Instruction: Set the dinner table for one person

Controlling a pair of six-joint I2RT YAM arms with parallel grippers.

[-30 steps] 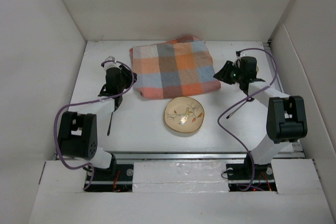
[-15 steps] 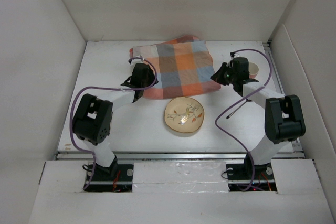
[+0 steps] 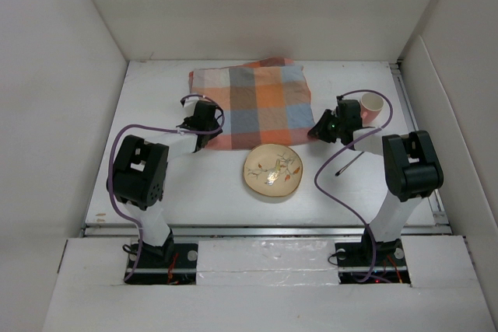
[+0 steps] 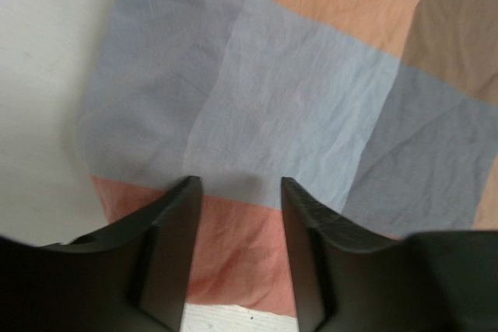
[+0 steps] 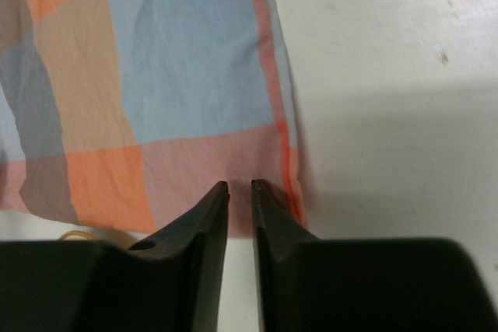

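Left gripper jaws parted over the checked cloth at its near-left corner, right gripper at the near-right corner, jaws a thin slit apart (nothing seen between), dinner table spread beneath all.

I logged the checked cloth as squares of orange, pale blue, grey-brown and salmon. Between the black fingers of the left gripper, a pale blue square met a salmon-red one, with orange and brown beyond the tips. Ahead of the right gripper's black fingers lay faded red, then blue, with an orange edge stripe to their right. The plate was cream with a branch motif and reddish accents. The cup was pale pink and the dinner table plain white.
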